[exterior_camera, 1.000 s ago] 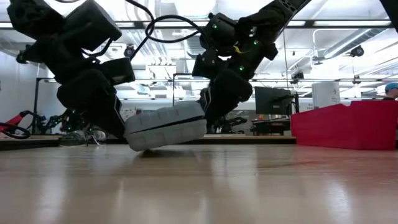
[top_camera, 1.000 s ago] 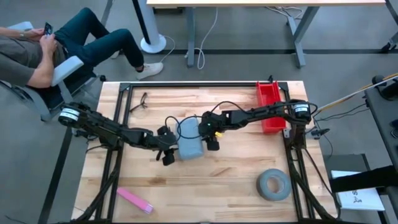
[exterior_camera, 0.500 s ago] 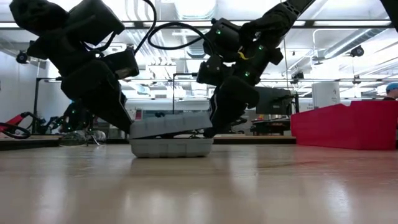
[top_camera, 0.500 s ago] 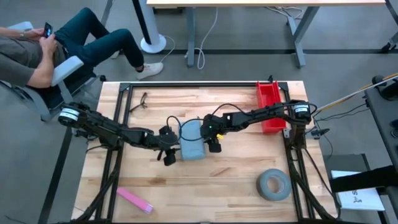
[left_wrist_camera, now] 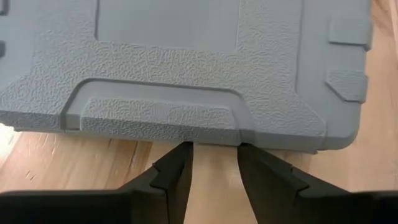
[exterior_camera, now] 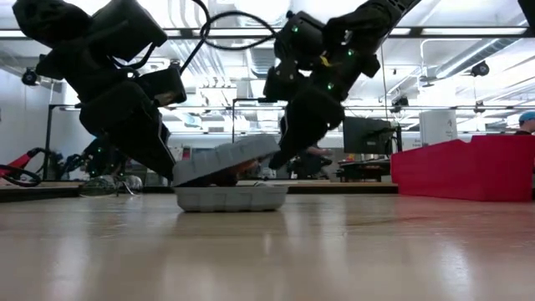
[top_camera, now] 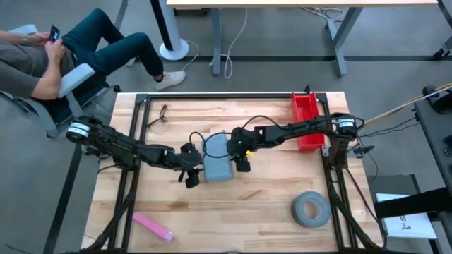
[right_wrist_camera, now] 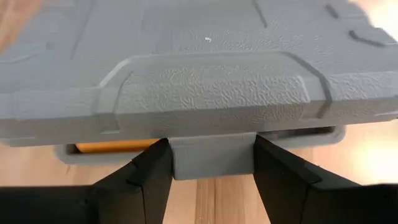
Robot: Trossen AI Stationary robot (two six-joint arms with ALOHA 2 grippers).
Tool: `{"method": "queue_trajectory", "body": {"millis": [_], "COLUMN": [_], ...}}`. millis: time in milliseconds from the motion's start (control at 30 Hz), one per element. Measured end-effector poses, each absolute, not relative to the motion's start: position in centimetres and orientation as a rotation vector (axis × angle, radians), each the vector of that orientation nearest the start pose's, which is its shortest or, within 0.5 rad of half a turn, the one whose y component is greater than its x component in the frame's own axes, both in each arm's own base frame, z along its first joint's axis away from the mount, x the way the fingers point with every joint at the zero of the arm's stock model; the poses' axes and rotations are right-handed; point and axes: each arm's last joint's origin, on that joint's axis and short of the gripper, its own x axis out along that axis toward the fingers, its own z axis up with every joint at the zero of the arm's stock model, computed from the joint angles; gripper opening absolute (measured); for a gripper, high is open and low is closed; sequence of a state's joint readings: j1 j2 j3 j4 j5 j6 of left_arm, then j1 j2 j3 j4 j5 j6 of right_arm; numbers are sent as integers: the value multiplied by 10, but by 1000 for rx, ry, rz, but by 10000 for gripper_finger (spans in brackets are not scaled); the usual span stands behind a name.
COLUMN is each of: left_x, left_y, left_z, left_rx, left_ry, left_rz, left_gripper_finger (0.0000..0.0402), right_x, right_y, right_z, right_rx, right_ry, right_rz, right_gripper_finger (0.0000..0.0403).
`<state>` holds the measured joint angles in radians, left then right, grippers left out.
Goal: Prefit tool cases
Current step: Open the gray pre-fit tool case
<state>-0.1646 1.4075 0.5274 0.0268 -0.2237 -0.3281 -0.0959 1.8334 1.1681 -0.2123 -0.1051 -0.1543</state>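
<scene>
The blue-grey tool case (top_camera: 217, 156) lies mid-table. Its bottom half (exterior_camera: 231, 198) rests flat on the wood. Its lid (exterior_camera: 224, 161) slopes up toward the table's right, still down at the left side. Something orange (right_wrist_camera: 112, 147) shows in the gap under the lid. My right gripper (top_camera: 241, 158) is part open on the case's right side. My left gripper (top_camera: 192, 171) stands open at the case's left side, wood showing between its fingers (left_wrist_camera: 177, 171). My left gripper touches the case's left side edge (left_wrist_camera: 211, 138) with both fingertips, slanting down from the table's left. Nothing lies between the fingers. My right gripper pinches the lid's small latch tab (right_wrist_camera: 211, 157) between its two fingers, slanting down from the table's right. The lid's right edge is lifted off the bottom half.
A red bin (top_camera: 307, 121) stands at the far right, a grey tape roll (top_camera: 311, 209) at the near right, a pink strip (top_camera: 153, 227) at the near left. A dark wire thing (top_camera: 159, 116) lies far left. A person (top_camera: 42, 56) sits beyond the far left corner.
A second ago the shut case hung tilted between both grippers, right end up, its left lower corner on the table. Its bottom half has dropped flat onto the wood. My right gripper has then raised the lid's right edge, so the case gapes on the right.
</scene>
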Motion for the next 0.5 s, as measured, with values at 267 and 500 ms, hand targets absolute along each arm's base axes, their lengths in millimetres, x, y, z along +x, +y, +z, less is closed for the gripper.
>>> {"method": "queue_trajectory", "body": {"millis": [267,500], "left_x": [241,242], "left_y": [-34,-34], "left_z": [142,142], "left_rx": [-140,-141], "left_ry": [803,795], "left_rz": [184,177], "left_gripper_finger": [128,134], "right_x": [378,384], "right_y": [-30,-25], "right_z": [192,203], "right_rx": [-59,-45], "right_ry": [829,797], "right_rz": [78,76], "right_gripper_finger": [181,190]}}
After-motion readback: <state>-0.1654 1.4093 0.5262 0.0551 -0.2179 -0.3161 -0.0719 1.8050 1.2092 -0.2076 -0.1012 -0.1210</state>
